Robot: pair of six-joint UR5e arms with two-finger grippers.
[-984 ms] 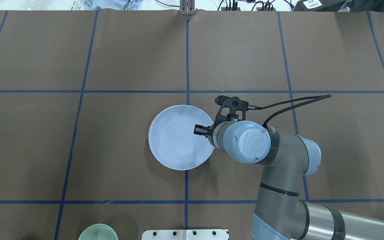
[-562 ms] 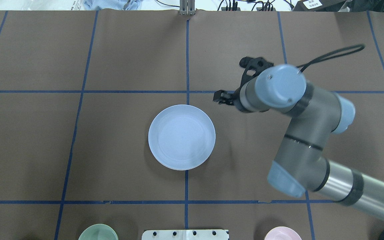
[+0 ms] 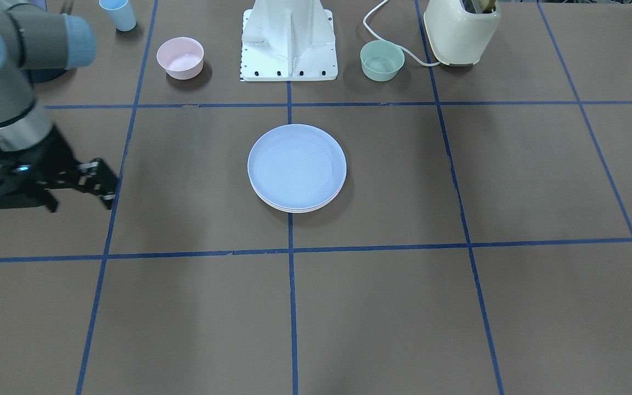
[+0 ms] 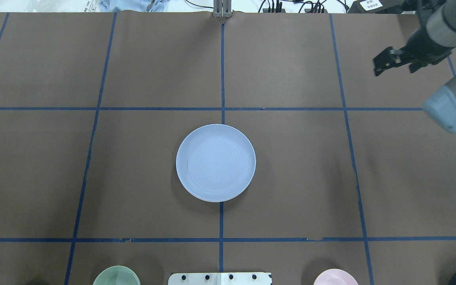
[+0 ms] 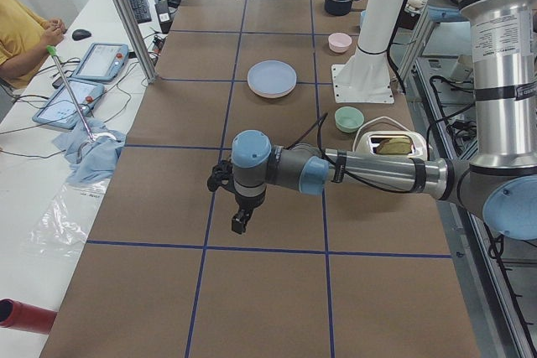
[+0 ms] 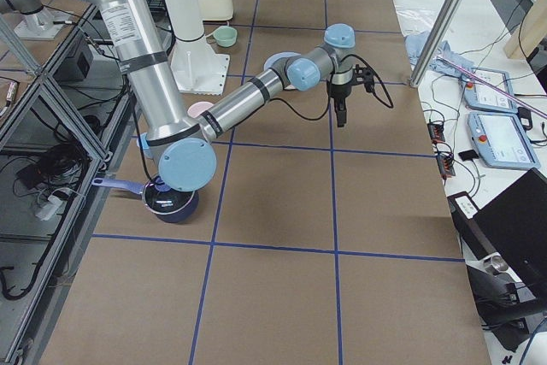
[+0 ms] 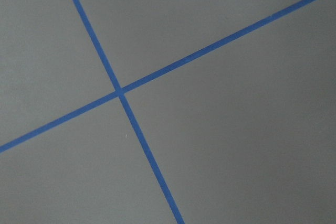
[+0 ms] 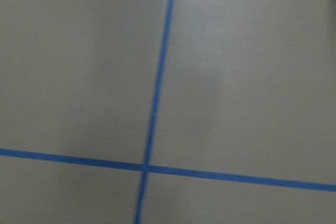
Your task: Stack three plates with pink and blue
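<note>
Overhead exterior view showed a wide brown counter (image 4: 133,59) cut into big squares by blue tape lines (image 4: 222,71). In the middle, on a line between two crossings, sat a stack of plates with the blue plate (image 4: 215,162) on top. From the front, thin pale rims of the lower plates (image 3: 295,209) peeked out under it. I could not tell which rim was pink and which was cream.

The right pincer (image 4: 381,62) was up at the far right corner of the overhead view, well apart from the plates. Its fingers were apart and held nothing. The left pincer (image 5: 238,225) pointed down over bare counter near the robot's left end. Its fingers were apart. Both wrist cameras saw only brown counter and a blue tape cross, and the right one was blurry.

Along the robot's edge stood a white base (image 3: 289,60), with a pink bowl (image 3: 180,57) on one side and a green bowl (image 3: 382,60) on the other. A blue cup (image 3: 118,13) and a cream toaster (image 3: 461,30) stood farther out.

Beside the counter was a white desk (image 5: 50,173) with tablets (image 5: 101,60) and a blue cloth (image 5: 92,153). A person in yellow (image 5: 21,35) sat there.
</note>
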